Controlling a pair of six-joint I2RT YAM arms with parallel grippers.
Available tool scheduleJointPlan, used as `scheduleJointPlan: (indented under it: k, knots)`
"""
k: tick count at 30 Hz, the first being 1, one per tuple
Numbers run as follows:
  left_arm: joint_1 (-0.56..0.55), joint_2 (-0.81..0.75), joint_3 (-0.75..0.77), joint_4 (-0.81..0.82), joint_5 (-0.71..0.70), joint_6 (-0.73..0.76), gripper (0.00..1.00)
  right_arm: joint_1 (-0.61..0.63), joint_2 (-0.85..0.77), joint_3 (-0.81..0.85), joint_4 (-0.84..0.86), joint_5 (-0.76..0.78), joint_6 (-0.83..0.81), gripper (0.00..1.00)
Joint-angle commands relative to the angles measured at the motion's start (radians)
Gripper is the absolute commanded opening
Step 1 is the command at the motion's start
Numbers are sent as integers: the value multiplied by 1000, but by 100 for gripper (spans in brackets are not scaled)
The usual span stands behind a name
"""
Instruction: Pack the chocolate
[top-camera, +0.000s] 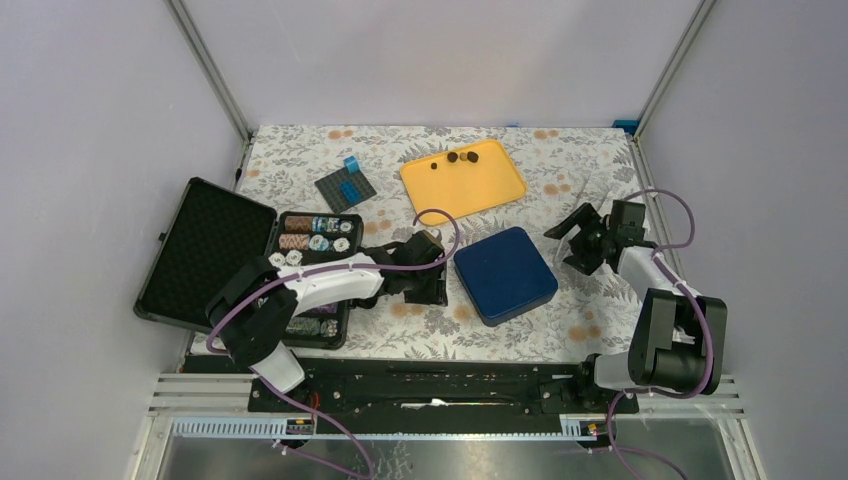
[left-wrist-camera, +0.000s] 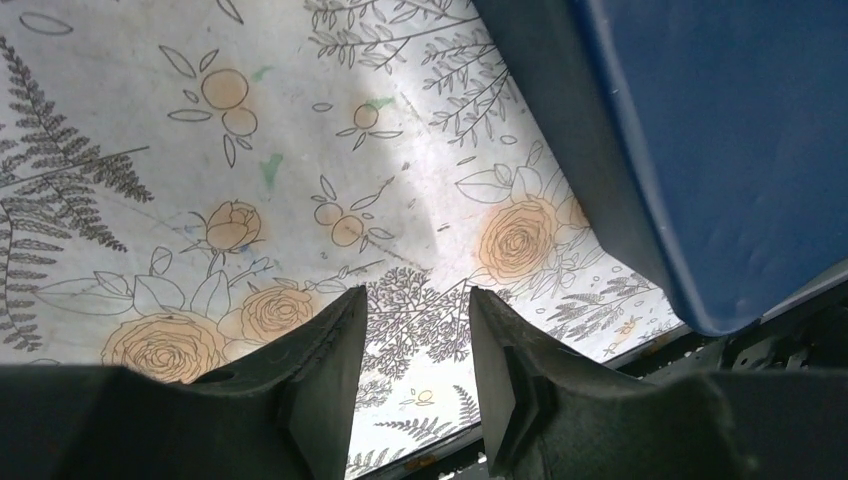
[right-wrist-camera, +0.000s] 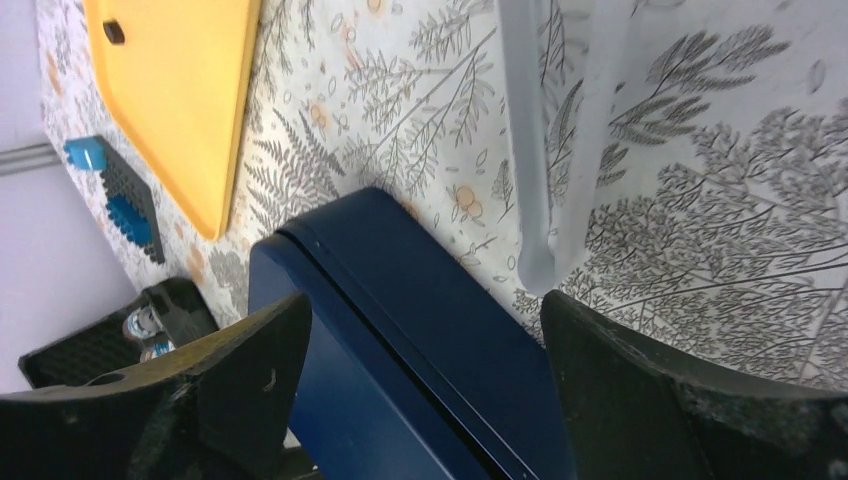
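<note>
We are at the start. The chocolate (top-camera: 462, 156) sits on the yellow tray (top-camera: 485, 190), behind the shut blue box (top-camera: 505, 275). Our left jaws are half apart and our right jaws are wide apart. Both hold nothing. Next, we think, the box lid must come off.

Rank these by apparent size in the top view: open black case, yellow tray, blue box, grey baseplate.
Largest: open black case.
Next: yellow tray and blue box, too alike to rank, and the tray lies farther back.
Smallest: grey baseplate.
</note>
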Motion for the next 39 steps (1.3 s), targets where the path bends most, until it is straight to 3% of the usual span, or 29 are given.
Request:
scheduleJointPlan:
  k: [1,9,22,29,33,39]
  knots:
    - [4,-61,-20,79,17,-19,45,4,-7,-50,75,-129,26,93]
    - [4,-36,-49,159,35,-23,44,4,-41,-153,113,-183,51,96]
    - [9,-8,-17,94,16,9,44,4,-202,-217,50,-182,60,97]
    - [10,-2,4,74,1,21,44,4,-238,-208,50,-38,100,96]
    - [11,-28,0,47,-32,22,44,1,-203,-161,41,17,93,85]
    - [14,-95,-15,10,-114,6,45,1,-104,-86,57,48,48,47]
